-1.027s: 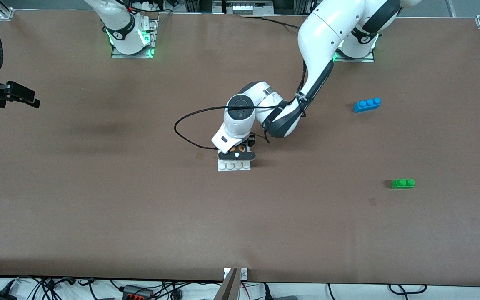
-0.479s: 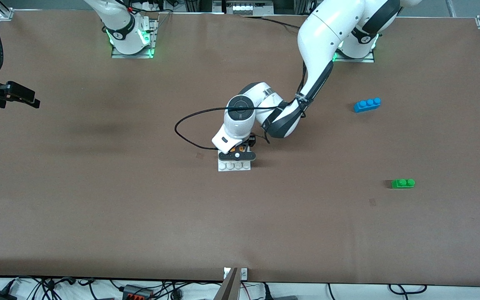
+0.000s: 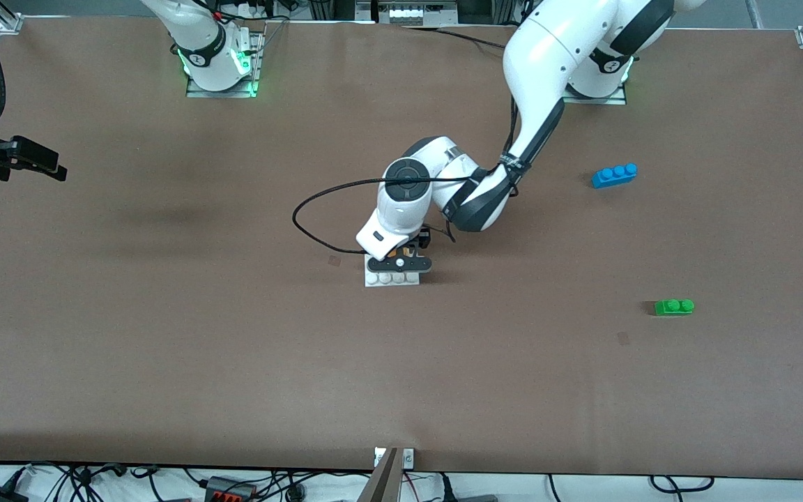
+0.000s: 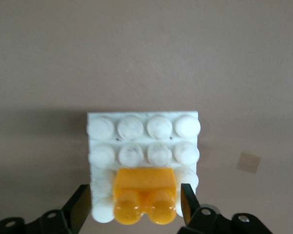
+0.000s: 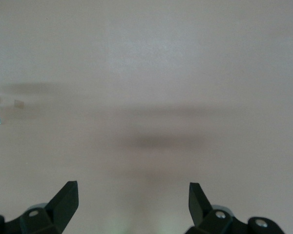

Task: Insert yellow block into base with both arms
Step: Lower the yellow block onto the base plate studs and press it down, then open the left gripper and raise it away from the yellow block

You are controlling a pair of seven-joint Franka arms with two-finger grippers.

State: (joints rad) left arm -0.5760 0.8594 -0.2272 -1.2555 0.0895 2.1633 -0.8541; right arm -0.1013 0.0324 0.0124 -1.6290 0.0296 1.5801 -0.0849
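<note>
The yellow block (image 4: 144,192) sits on the white studded base (image 4: 141,129), in the rows at one edge of it. My left gripper (image 4: 134,196) straddles the block, open, with a gap showing between each finger and the block's sides. From the front, the left gripper (image 3: 399,265) hangs low over the base (image 3: 391,279) at mid-table, and the wrist hides most of the block. My right gripper (image 5: 132,188) is open over bare table, with nothing between its fingers. It waits at the right arm's end of the table (image 3: 53,167).
A blue three-stud brick (image 3: 614,174) and a green two-stud brick (image 3: 674,307) lie toward the left arm's end, the green one nearer the front camera. A black cable loops from the left wrist (image 3: 318,209) beside the base.
The left gripper's fingers have spread apart and let go of the yellow block, which stays on the base. The left arm shifted slightly. The right arm has not moved.
</note>
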